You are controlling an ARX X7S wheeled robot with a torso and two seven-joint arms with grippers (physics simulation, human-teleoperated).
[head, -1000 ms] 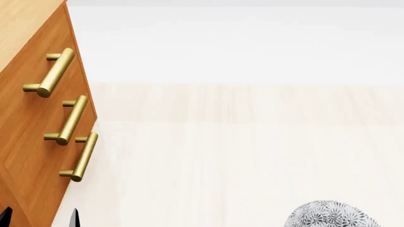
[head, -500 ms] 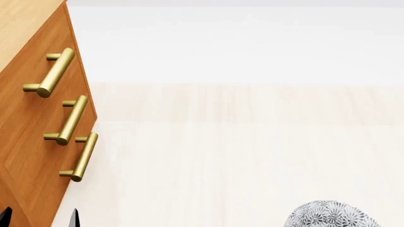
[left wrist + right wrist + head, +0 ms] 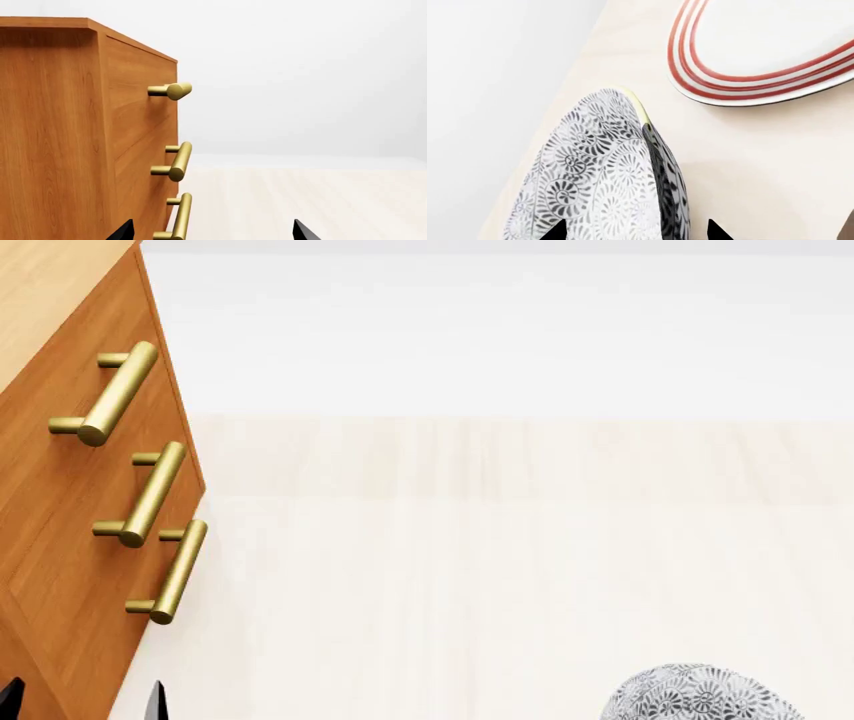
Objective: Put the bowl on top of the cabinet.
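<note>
the orange-brown wooden cabinet [image 3: 67, 500] with brass bar handles [image 3: 118, 392] stands at the robot's left, its lighter top only a sliver in the head view. the deep round bowl with dense grey-black floral pattern [image 3: 604, 180] rests on the pale wooden surface [image 3: 507, 580] at the robot's lower right, well apart from the cabinet and cut off by the frame. the right gripper [image 3: 634, 234] is nearer, jaws released and straddling the bowl's wall at the rim. the left gripper [image 3: 212, 232] is spread, empty, beside the cabinet front. only fingertips show; contact cannot be judged.
</note>
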